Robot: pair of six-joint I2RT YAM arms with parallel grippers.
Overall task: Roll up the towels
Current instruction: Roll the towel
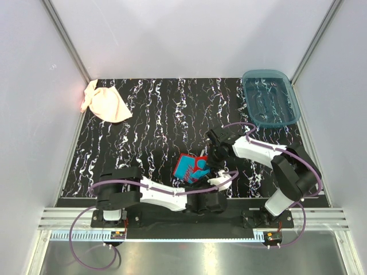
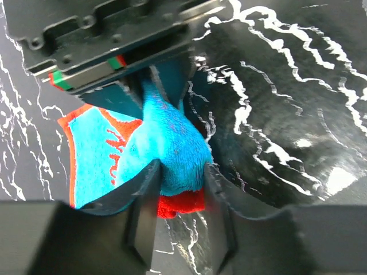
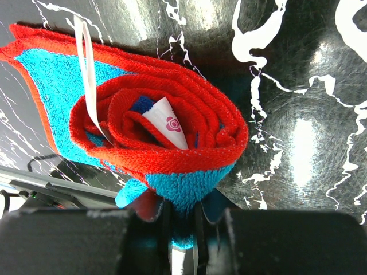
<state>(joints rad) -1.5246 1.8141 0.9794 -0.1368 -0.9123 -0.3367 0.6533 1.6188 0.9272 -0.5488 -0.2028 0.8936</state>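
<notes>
**Both hands on the blue towel, roll half made**

My left hand (image 2: 180, 170) is partly closed, and its two fingers (image 2: 150, 177) are still closing around a bunched ridge of the blue towel (image 1: 191, 168), so I don't count that as a grip yet. My right hand (image 3: 182, 223) is drawn almost together and pinches the lower lip of the same towel's rolled end. From that wrist I look straight into the spiral: red edging wound around a white label (image 3: 166, 121), with a white loop (image 3: 86, 57) hanging loose beside it.

From above, both hands meet at the towel's right side, the right hand on its far edge and the left on its near edge. I judge that the roll's long axis runs between them, near to far. The part not yet rolled lies flat on the counter (image 1: 160, 114) to the roll's left. The rolling has to travel that way, so both hands need to turn together or the tube will skew. Neither arm is nearer, since both are touching it.

The peach towel (image 1: 106, 103) sits crumpled well apart, far back and to the left of the blue one, and is not yet rolled. The left arm is on its side. The blue tray (image 1: 268, 72) stands well back to the blue towel's right.
</notes>
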